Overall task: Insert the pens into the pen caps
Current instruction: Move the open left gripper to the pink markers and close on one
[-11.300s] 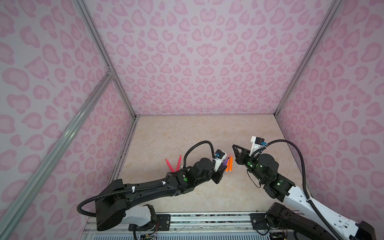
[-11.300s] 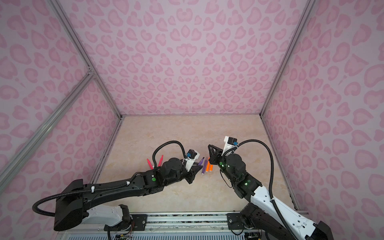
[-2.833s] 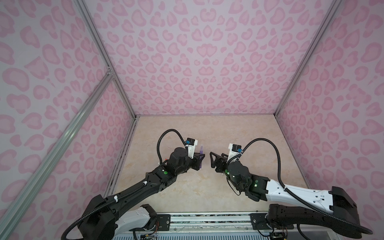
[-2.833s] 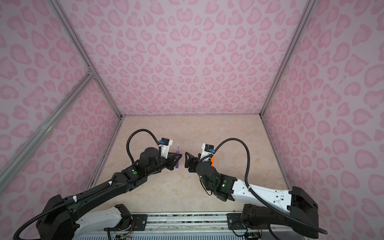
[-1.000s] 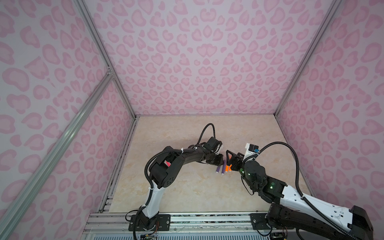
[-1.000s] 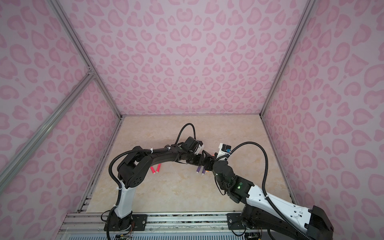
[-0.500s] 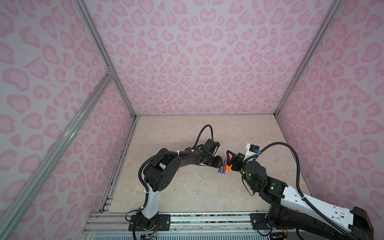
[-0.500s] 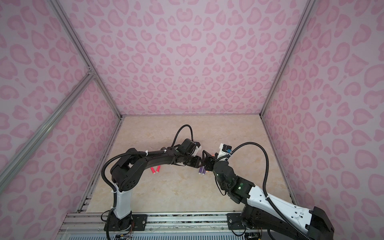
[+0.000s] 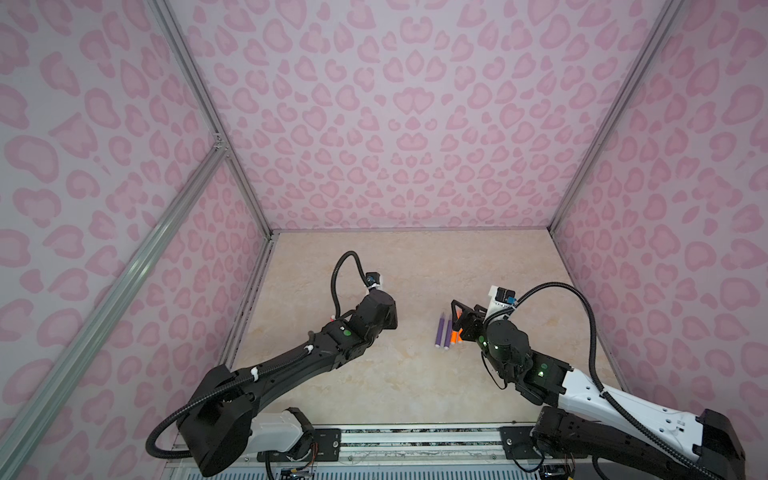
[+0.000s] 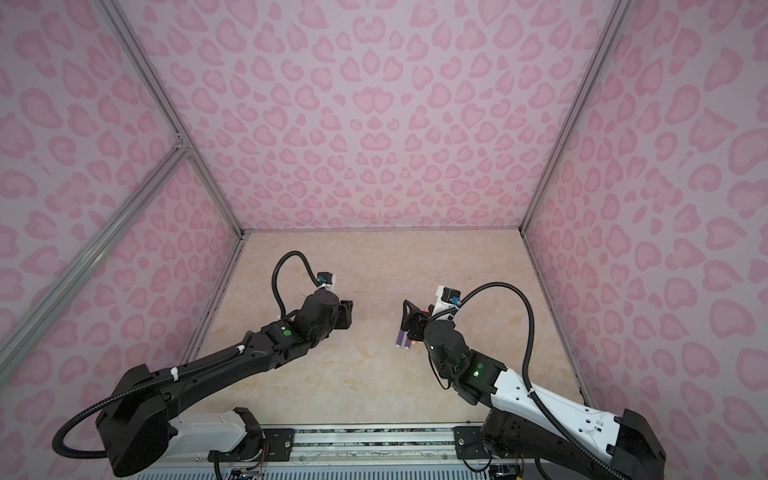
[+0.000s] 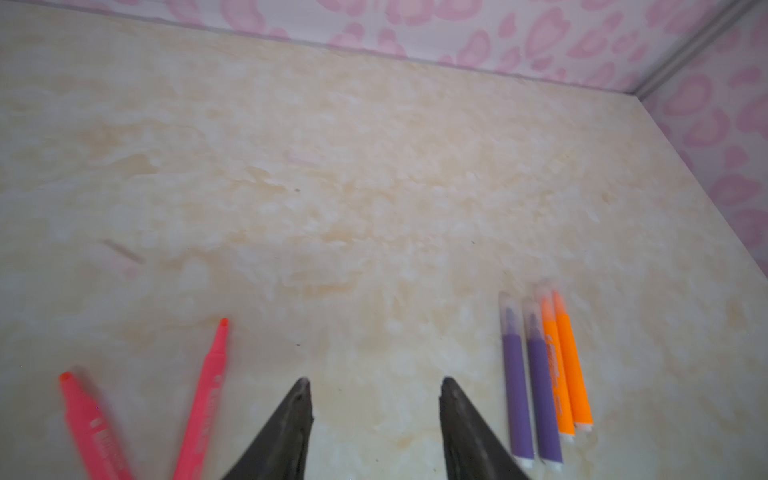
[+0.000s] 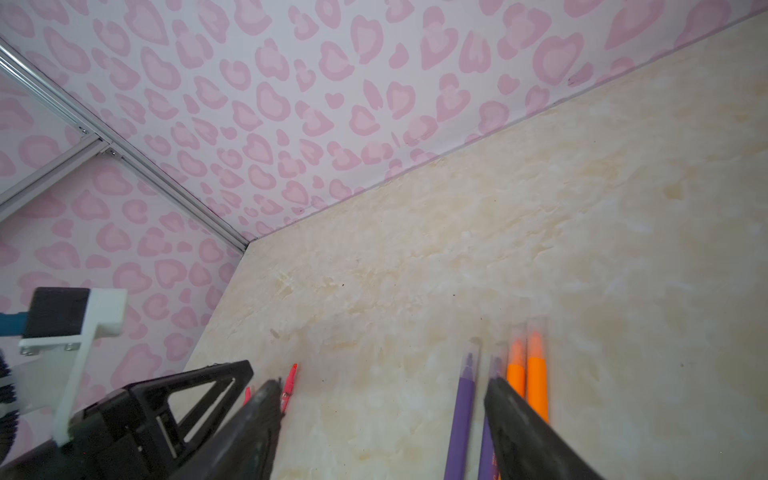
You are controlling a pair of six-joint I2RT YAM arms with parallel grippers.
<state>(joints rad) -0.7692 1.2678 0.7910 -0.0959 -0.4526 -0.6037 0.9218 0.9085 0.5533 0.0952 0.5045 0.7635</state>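
Pink-red pens (image 11: 203,395) blurred, cut by edge (in a top view, hidden under left arm (image 10: 257,353)).

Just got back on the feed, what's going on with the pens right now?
Nothing is being held. The left gripper hangs over the table with jaws open, between the two pink-red pens and the row of purple pens and orange pens. The right gripper, jaws open, hovers at that row. The purple and orange ones appear to wear clear caps; the pink-red tips are bare.
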